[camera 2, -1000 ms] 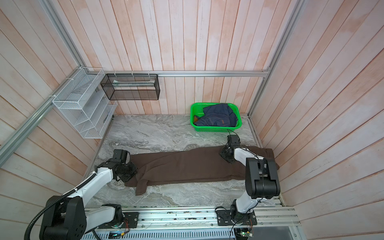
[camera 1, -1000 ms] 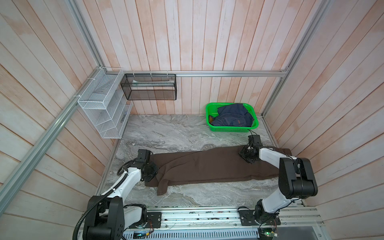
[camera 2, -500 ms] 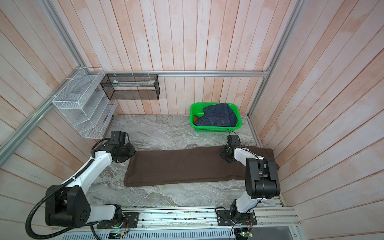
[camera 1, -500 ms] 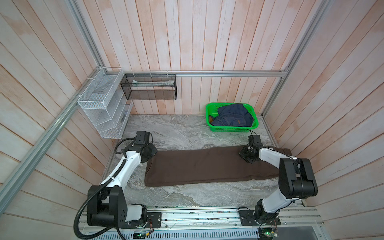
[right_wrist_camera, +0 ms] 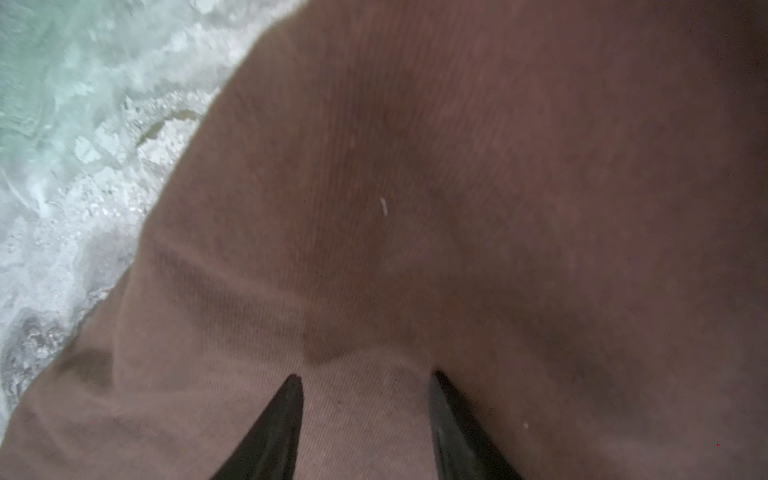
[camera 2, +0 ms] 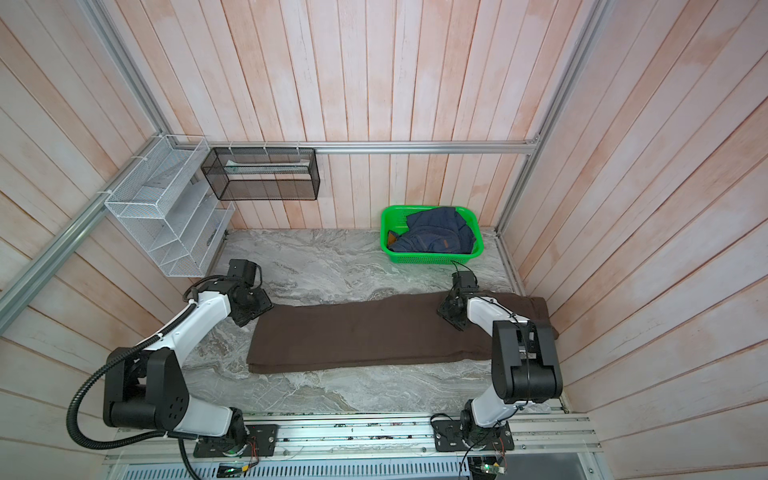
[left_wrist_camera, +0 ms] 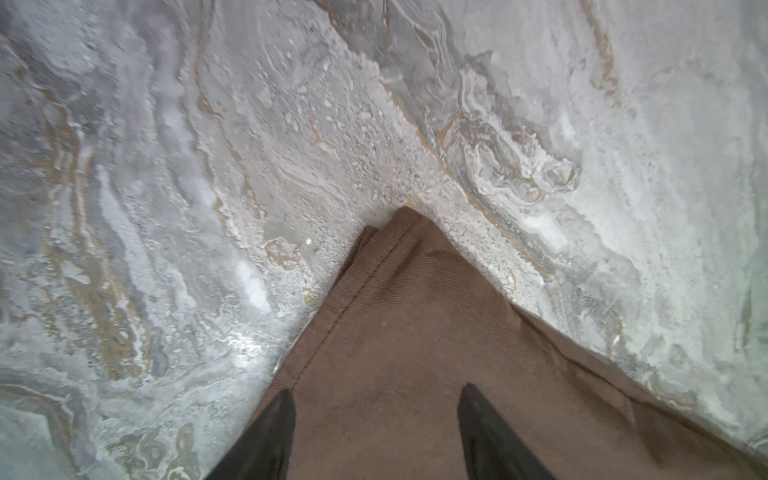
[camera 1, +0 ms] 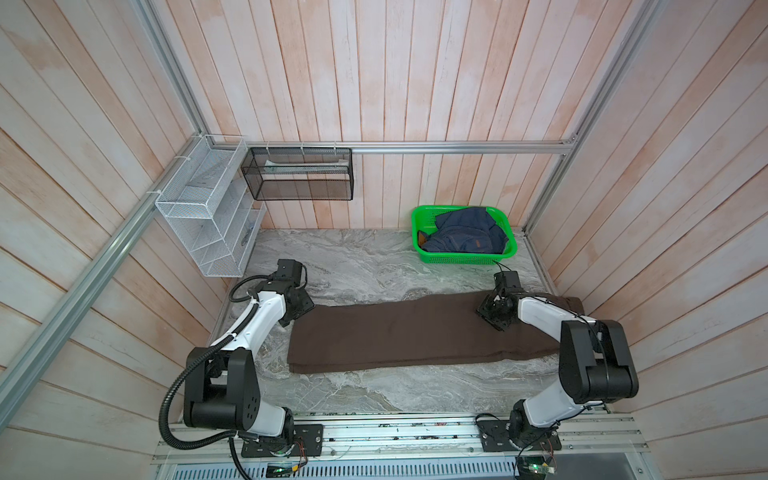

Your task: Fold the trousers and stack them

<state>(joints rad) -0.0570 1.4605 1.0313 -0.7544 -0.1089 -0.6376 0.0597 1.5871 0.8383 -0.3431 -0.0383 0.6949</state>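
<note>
1. Grey marbled table [camera 1: 365, 262], pale plank walls [camera 1: 415, 75] around.
2. Brown trousers [camera 1: 415, 332] lie folded lengthwise, flat across it.
3. Left fingers [left_wrist_camera: 270, 440] and right fingers [right_wrist_camera: 274, 428] spread apart over the fabric, gripping nothing.

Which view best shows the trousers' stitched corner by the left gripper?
The left wrist view: the corner of the trousers sits central, seam and layered edges sharp, ahead of the left gripper, jaws open. In both top views it is tiny beside that gripper. The right wrist view shows only other fabric.

grey marbled tabletop [camera 1: 353, 266] under flat brown trousers [camera 1: 415, 332] and a green basket [camera 1: 461, 259]
</note>
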